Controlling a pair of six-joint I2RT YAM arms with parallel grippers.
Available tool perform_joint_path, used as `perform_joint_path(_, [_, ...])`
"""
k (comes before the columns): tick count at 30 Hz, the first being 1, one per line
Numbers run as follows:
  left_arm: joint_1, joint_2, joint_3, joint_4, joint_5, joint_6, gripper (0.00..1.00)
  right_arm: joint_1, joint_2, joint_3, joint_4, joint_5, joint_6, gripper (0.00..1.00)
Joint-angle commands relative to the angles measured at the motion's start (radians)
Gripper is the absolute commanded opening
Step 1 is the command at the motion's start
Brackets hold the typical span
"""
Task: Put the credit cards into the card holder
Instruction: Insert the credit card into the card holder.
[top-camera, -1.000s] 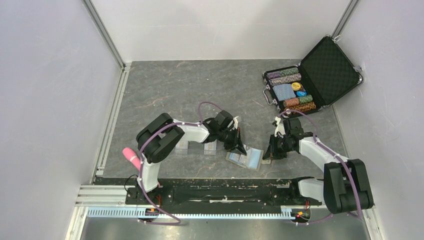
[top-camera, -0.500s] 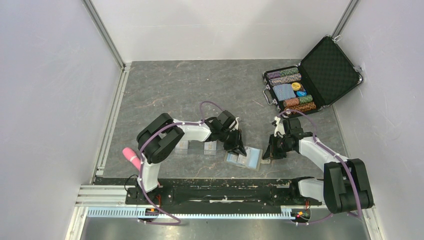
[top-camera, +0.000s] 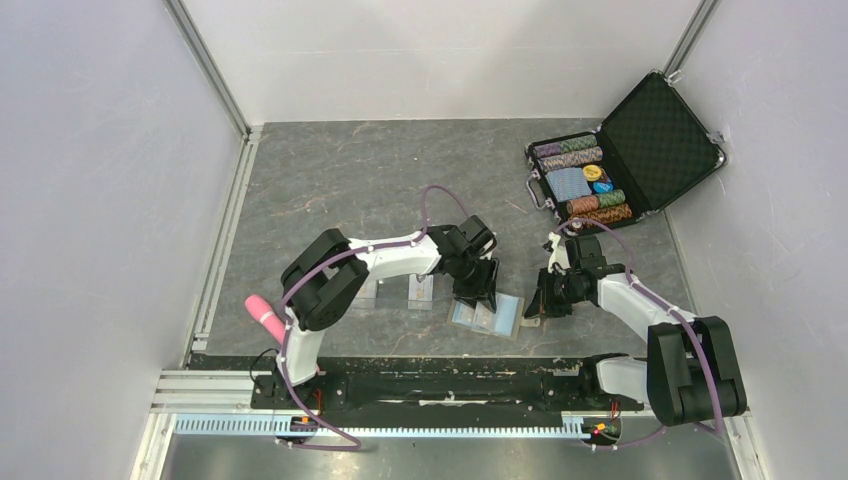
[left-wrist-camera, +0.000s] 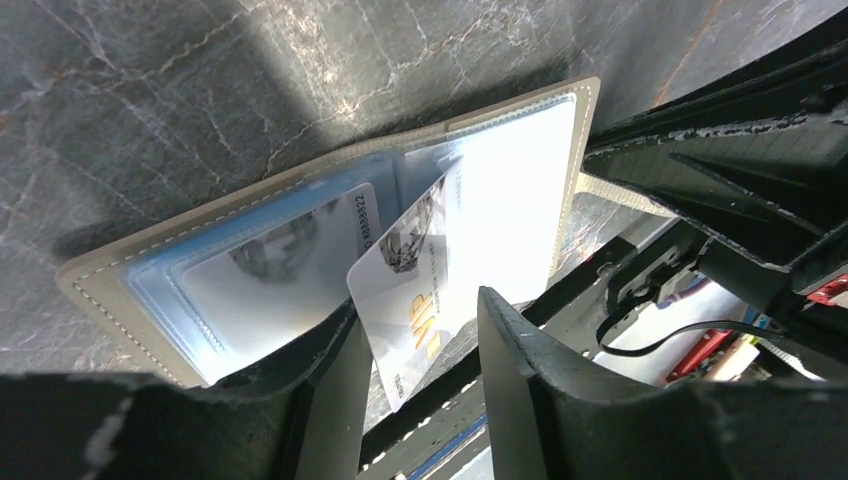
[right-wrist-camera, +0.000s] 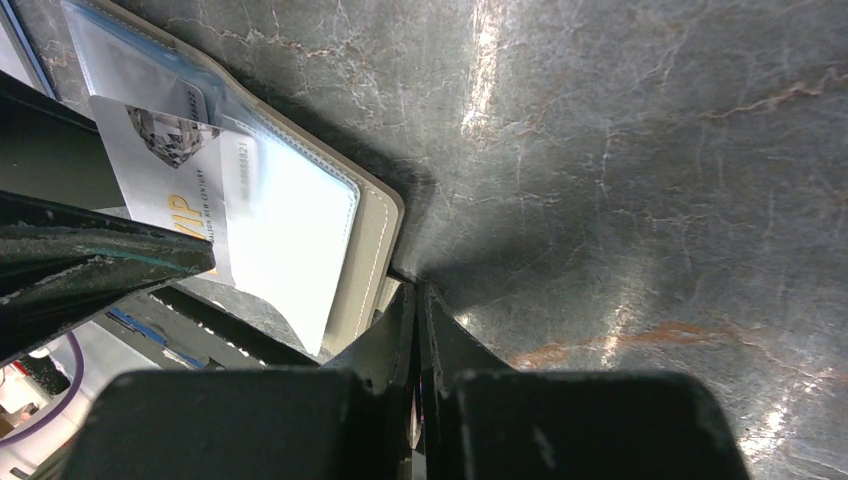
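Now left pincer (left-wrist-camera: 420, 325) gapes around a credit card (left-wrist-camera: 432, 240) half inside the card holder (left-wrist-camera: 330, 165) — right pincer (right-wrist-camera: 415, 300) clamps its edge.

Top view reads bright and even to me, shadows soft. Left wrist: glare whites out the olive-tan bifold card holder (left-wrist-camera: 500, 190) pocket at 2 o'clock; left gripper (left-wrist-camera: 415, 325) fingers (left-wrist-camera: 560, 400) blurred. Right wrist: sheen on grey marbled tabletop (right-wrist-camera: 620, 150), 12 o'clock.

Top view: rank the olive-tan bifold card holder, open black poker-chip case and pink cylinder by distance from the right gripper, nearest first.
1. olive-tan bifold card holder: at the right gripper fingertips, on its left side.
2. open black poker-chip case: far right corner of the table.
3. pink cylinder: near left side, by the left arm's base.
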Motion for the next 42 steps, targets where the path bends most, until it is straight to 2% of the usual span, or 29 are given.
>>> perform_joint_path(1, [-0.016, 0.027, 0.057, -0.133, -0.079, 0.095, 0.51, 0.003, 0.005, 0.016, 0.022, 0.0, -0.013, 0.0])
perform_joint_path(11, [-0.029, 0.053, 0.121, -0.234, -0.129, 0.138, 0.54, 0.002, 0.008, 0.015, 0.024, -0.003, -0.013, 0.0])
perform_joint_path(17, [-0.043, 0.06, 0.163, -0.308, -0.212, 0.172, 0.58, 0.003, 0.005, 0.011, 0.028, -0.005, -0.013, 0.0])
perform_joint_path(22, [-0.054, 0.04, 0.169, -0.322, -0.27, 0.179, 0.61, 0.003, 0.004, 0.005, 0.03, -0.006, -0.014, 0.0])
perform_joint_path(28, [-0.057, 0.036, 0.171, -0.335, -0.299, 0.185, 0.56, 0.002, 0.003, 0.003, 0.033, -0.008, -0.013, 0.0])
perform_joint_path(42, [-0.074, -0.05, 0.15, -0.307, -0.364, 0.185, 0.59, 0.003, 0.004, -0.003, 0.035, -0.006, -0.014, 0.0])
